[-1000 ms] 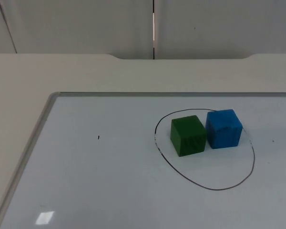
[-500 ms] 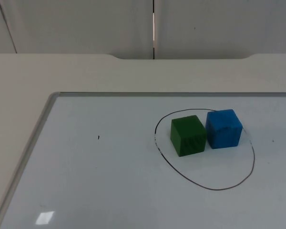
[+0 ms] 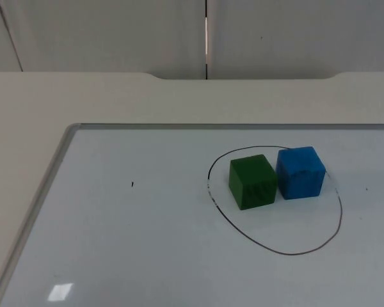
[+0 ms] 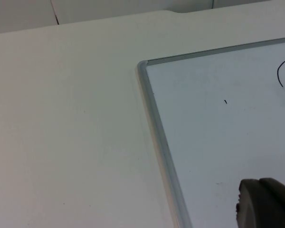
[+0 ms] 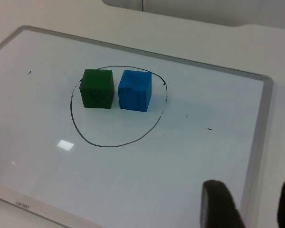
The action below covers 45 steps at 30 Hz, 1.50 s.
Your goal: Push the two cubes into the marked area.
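A green cube [image 3: 251, 181] and a blue cube [image 3: 300, 172] stand side by side, a small gap apart, inside a black hand-drawn oval [image 3: 288, 253] on the whiteboard [image 3: 115, 243]. The blue cube sits close to the oval's far right line. The right wrist view has the green cube [image 5: 97, 88], the blue cube [image 5: 135, 90] and the oval [image 5: 109, 145] well ahead of my right gripper [image 5: 251, 205], which is open and holds nothing, above the board's near right part. My left gripper [image 4: 265, 204] hangs over the board's left side, near its frame.
The whiteboard's metal frame [image 3: 48, 185] lies on the white table [image 3: 83, 96]; its left corner [image 4: 142, 66] and right edge [image 5: 259, 137] are in the wrist views. The grey partition wall [image 3: 115, 32] stands behind. A small black mark [image 3: 132, 185] is on the board.
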### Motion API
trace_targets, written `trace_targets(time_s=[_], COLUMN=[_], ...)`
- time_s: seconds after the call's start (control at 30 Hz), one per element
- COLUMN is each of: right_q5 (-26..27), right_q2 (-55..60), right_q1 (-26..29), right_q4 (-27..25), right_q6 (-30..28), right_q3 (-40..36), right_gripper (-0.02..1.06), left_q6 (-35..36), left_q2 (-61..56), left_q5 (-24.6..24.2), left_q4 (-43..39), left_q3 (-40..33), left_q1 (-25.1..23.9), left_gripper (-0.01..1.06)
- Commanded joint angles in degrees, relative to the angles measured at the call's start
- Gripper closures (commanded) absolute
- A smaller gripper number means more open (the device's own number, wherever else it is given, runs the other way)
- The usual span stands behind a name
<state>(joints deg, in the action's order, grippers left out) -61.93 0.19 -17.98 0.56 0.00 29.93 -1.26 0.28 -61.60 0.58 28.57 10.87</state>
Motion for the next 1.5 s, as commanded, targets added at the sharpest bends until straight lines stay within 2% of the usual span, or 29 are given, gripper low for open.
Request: trace_targets(time_s=[0.0,0.03,0.17,0.57,0.7,0.73,0.77,1.0,1.07,1.1,1.17,1.27,1.3,1.4,1.43,1.47], right_q5=[0.1,0.1,0.1,0.1,0.1,0.1,0.1,0.1,0.1,0.1,0.1,0.1,0.1,0.1,0.1,0.1], right_q2=[-0.2,-0.2,-0.2,-0.2,-0.2,-0.2,-0.2,-0.2,-0.2,-0.2,-0.2,-0.2,-0.2,-0.2,-0.2,-0.2], right_q1=[0.0,0.0,0.0,0.0,0.0,0.0,0.0,0.0,0.0,0.0,0.0,0.0,0.0,0.0,0.0,0.0], right_q4=[0.1,0.1,0.2,0.2,0.2,0.2,0.3,0.3,0.3,0.3,0.3,0.3,0.3,0.3,0.3,0.3], right_q6=[0.0,0.0,0.0,0.3,0.3,0.3,0.3,0.3,0.3,0.3,0.3,0.3,0.3,0.3,0.3,0.3], right_q3=[-0.4,-0.4,-0.4,-0.4,-0.4,-0.4,-0.4,-0.4,-0.4,-0.4,-0.4,-0.4,-0.4,-0.4,-0.4,-0.4], right_gripper=[0.54,0.54,0.39,0.37,0.07,0.07,-0.01,-0.01,-0.01,-0.01,-0.01,-0.01,-0.01,-0.01,-0.01,-0.01], left_q6=[0.2,0.2,0.2,0.2,0.2,0.2,0.2,0.2,0.2,0.2,0.2,0.2,0.2,0.2,0.2,0.2], left_q2=[-0.3,-0.3,-0.3,-0.3,-0.3,-0.3,-0.3,-0.3,-0.3,-0.3,-0.3,-0.3,-0.3,-0.3,-0.3,-0.3], left_q5=[0.0,0.0,0.0,0.0,0.0,0.0,0.0,0.0,0.0,0.0,0.0,0.0,0.0,0.0,0.0,0.0], left_q4=[-0.2,-0.2,-0.2,-0.2,-0.2,-0.2,-0.2,-0.2,-0.2,-0.2,-0.2,-0.2,-0.2,-0.2,-0.2,-0.2], left_q3=[-0.3,-0.3,-0.3,-0.3,-0.3,-0.3,-0.3,-0.3,-0.3,-0.3,-0.3,-0.3,-0.3,-0.3,-0.3,-0.3], left_q1=[-0.2,-0.2,-0.2,-0.2,-0.2,-0.2,-0.2,-0.2,-0.2,-0.2,-0.2,-0.2,-0.2,-0.2,-0.2,-0.2], left_gripper=[1.05,1.05,1.05,1.05,1.05,1.05,1.05,1.05,0.98,0.98,0.84,0.57,0.57,0.33,0.28,0.28])
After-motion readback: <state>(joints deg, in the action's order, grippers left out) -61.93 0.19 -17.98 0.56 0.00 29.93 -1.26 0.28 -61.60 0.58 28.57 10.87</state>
